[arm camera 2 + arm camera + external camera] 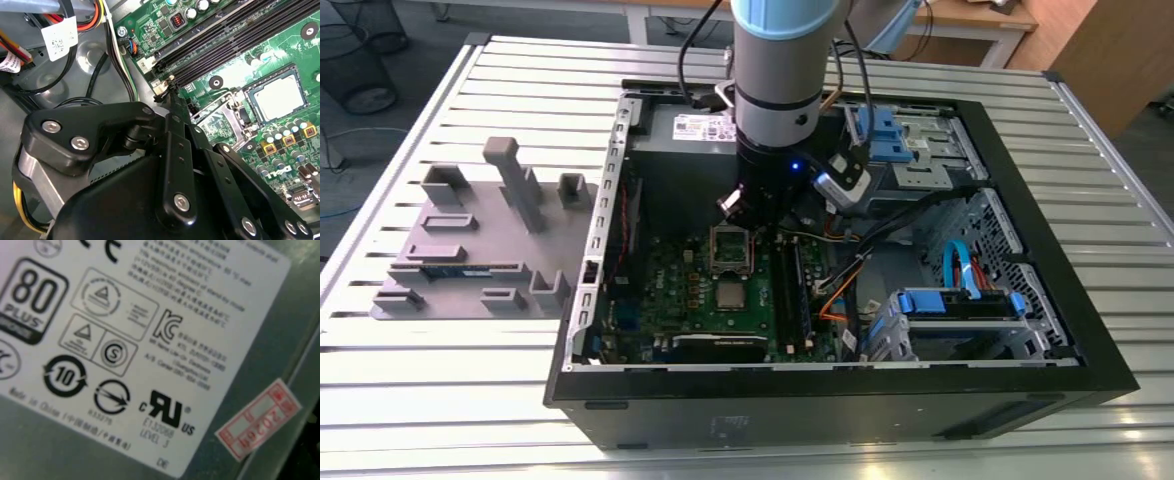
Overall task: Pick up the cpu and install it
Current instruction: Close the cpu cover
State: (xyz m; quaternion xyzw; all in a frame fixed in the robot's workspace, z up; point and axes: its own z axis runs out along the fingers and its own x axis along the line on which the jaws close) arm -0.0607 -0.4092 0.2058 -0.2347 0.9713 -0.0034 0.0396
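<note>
The cpu [730, 293] is a small silver square lying flat on the green motherboard [674, 290] inside the open computer case. In the second wrist view the cpu [277, 97] sits inside its dark socket rim. The metal socket frame [220, 107] stands swung open beside it, and it shows in the exterior view too, as the socket frame [730, 245]. My gripper [765, 220] hangs low over the board just beyond that frame, apart from the cpu. The black gripper [170, 92] has its tip near the end of the memory slots [225, 45], with nothing seen in it.
The black case walls [854, 375] enclose the board. Blue drive cages [901, 135] and orange cables [841, 300] crowd the exterior view's right side. The power supply label [150, 340] is close to the first wrist camera. A grey tray [467, 220] with a dark memory stick [454, 270] lies outside the case.
</note>
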